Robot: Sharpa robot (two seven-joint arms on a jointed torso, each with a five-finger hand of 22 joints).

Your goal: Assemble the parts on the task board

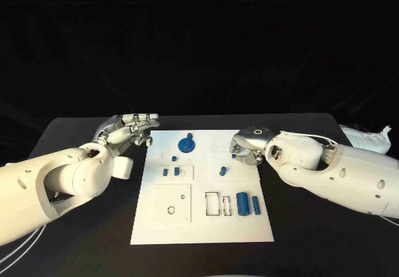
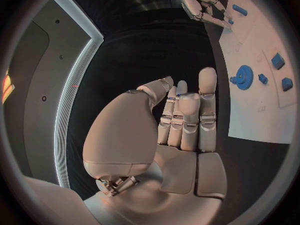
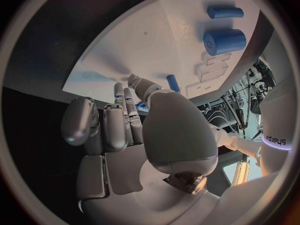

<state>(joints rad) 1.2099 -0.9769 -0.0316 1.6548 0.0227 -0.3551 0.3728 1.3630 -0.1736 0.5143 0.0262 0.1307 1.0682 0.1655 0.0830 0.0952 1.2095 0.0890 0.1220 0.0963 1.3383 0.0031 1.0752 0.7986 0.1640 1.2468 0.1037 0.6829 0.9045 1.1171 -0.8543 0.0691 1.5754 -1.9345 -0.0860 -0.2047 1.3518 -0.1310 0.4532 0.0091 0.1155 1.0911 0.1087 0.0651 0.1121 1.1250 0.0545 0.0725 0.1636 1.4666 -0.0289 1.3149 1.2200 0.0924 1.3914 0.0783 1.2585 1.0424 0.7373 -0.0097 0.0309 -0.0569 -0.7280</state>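
Centrally, we see the white task board (image 1: 202,231) on the black worktop (image 1: 83,254), with blue parts: a gear (image 1: 188,143) near its far edge, two cylinders (image 1: 243,203) nearer. Our left robot hand (image 1: 133,130) hovers empty, fingers partly curled, beside the board's far-left corner. Our right robot hand (image 1: 248,147) hangs above the board's far-right part; we cannot tell whether it grips anything.

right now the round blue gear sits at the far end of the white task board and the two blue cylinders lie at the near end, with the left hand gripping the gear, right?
Not quite. The round blue gear is at the far end of the white task board and the two blue cylinders lie at the near end, but the left hand holds nothing; the head view shows it beside the board's far corner, apart from the gear.
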